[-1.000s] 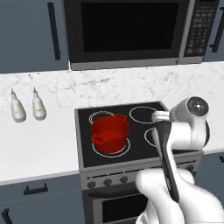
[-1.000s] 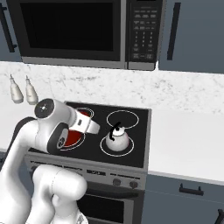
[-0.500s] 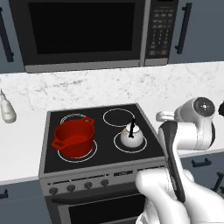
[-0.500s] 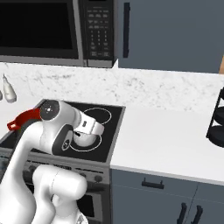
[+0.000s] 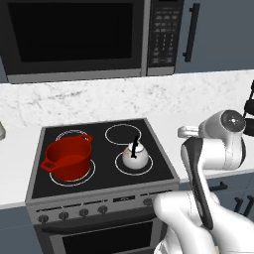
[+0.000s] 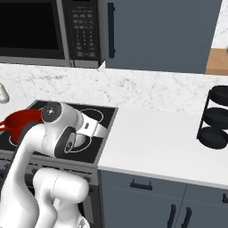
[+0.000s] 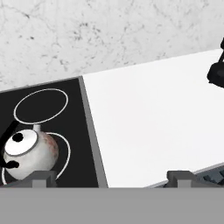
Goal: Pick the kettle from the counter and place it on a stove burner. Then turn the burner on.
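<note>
The kettle [image 5: 135, 156], small and silvery-white with a thin black arched handle, stands upright on the stove's front right burner [image 5: 149, 167]. In the hand view the kettle [image 7: 29, 154] lies at the lower left. My gripper [image 7: 111, 177] is open with nothing between its fingertips [image 7: 43, 177]. It hovers over the white counter [image 7: 153, 118] just right of the stove, apart from the kettle. The counter [image 6: 156, 142] stretches to the right of the stove.
A red two-handled pot [image 5: 69, 158] sits on the front left burner. The stove's knobs [image 5: 84, 211] line its front panel. A black tiered rack [image 6: 216, 118] stands at the counter's far right. A microwave [image 5: 74, 39] hangs above the stove.
The whole picture has slid left in both base views, so the base has driven to the right. The kettle and the pot stay on their burners, and the gripper remains open.
</note>
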